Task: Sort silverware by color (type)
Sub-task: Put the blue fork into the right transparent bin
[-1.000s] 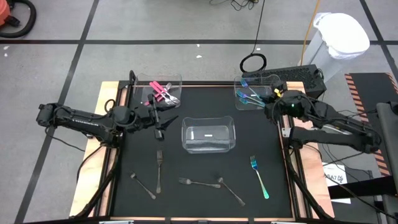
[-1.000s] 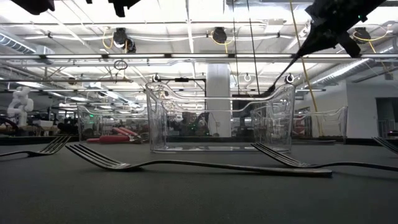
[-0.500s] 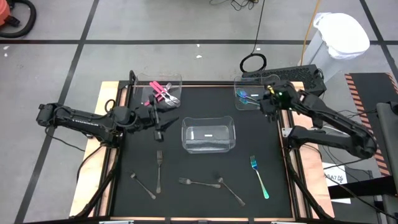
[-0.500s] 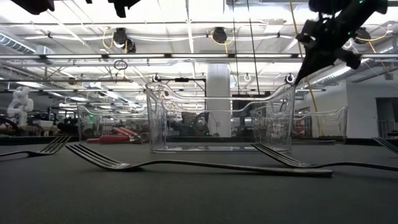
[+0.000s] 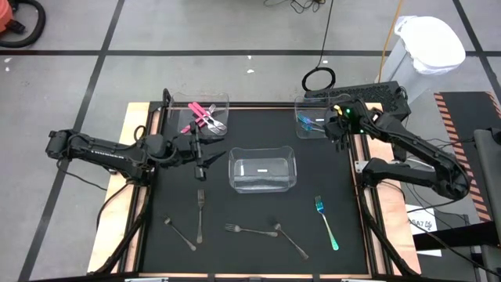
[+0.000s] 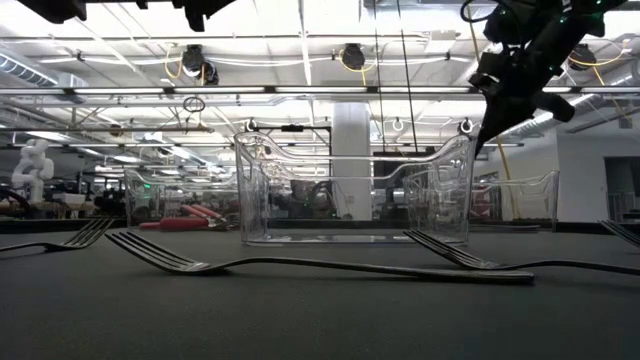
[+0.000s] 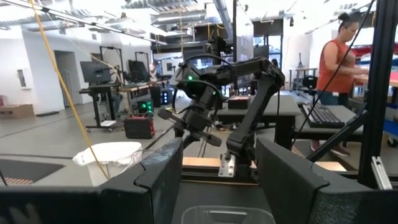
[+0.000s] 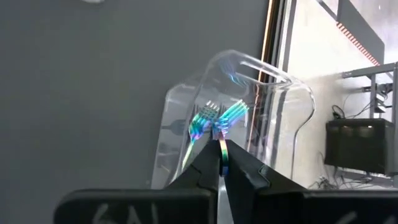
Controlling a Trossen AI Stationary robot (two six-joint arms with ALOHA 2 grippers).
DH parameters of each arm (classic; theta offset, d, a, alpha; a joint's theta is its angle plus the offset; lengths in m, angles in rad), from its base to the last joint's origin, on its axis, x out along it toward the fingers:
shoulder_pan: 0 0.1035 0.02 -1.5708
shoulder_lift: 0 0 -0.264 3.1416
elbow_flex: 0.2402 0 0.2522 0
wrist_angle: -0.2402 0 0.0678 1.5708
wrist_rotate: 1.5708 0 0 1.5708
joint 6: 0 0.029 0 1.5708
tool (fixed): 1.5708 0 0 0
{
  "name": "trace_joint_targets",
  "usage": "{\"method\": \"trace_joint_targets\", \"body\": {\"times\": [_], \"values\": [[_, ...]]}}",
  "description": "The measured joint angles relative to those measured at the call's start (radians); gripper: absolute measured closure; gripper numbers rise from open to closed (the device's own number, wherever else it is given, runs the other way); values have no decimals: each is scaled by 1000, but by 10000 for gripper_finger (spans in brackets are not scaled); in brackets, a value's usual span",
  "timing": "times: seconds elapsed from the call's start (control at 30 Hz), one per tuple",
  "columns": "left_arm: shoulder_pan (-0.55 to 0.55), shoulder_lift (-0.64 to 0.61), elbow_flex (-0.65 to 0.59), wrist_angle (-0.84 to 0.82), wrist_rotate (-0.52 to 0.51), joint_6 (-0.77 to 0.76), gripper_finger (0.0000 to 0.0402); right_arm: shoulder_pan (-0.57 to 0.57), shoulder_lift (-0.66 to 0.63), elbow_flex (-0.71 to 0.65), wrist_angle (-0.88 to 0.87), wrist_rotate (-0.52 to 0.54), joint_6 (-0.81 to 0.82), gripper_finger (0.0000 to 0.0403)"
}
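Observation:
My right gripper [image 5: 336,134] hangs at the near side of the far-right clear bin [image 5: 316,117], shut on an iridescent blue-teal piece of silverware [image 8: 222,147]. Two iridescent forks [image 8: 211,118] lie in that bin. Pink-handled pieces [image 5: 205,117] lie in the far-left bin. On the black mat rest grey forks [image 5: 200,211] [image 5: 244,230], a grey spoon [image 5: 180,233] [image 5: 291,240] and one iridescent fork [image 5: 326,223]. My left gripper [image 5: 200,153] waits open, left of the middle bin [image 5: 263,171], touching nothing. My right gripper pinches the iridescent piece's thin handle [image 8: 221,142] between its two fingers. The piece runs on past the fingertips toward the bin. In the low view it slants down below the fingers [image 6: 482,132], clear of the mat. Its far end is lost among the forks in the bin.
The middle clear bin [image 6: 350,195] stands at the mat's centre, with bare mat between it and the near row of silverware. A white bag-lined bucket [image 5: 427,43] and cables lie beyond the table's far right corner. A person [image 7: 339,53] works at a bench behind.
My right gripper has drawn in toward the far-right bin, moving slightly toward the table's far and left edges and turning. The iridescent piece it holds, which slanted far down below it, now hangs shorter and steeper. My left arm has kept still.

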State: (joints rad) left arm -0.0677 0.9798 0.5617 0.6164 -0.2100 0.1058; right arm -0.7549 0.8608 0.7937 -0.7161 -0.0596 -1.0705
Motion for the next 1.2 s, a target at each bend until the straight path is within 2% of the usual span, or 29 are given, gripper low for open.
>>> {"method": "trace_joint_targets", "body": {"times": [0.13,0.27,0.5,0.8,1.0,1.2], "values": [[0,0,0,1,0,-22,199,-18,0,0,10,-46,29,386],[0,0,0,2,1,-24,199,-35,0,0,10,-44,40,368],[0,0,0,2,4,-24,199,-77,0,0,9,23,57,332],[0,0,0,2,5,-23,199,-103,0,0,9,247,64,280],[0,0,0,3,5,-23,199,-103,0,0,9,420,112,262],[0,0,0,3,5,-23,199,-103,0,0,9,458,149,259]]}}
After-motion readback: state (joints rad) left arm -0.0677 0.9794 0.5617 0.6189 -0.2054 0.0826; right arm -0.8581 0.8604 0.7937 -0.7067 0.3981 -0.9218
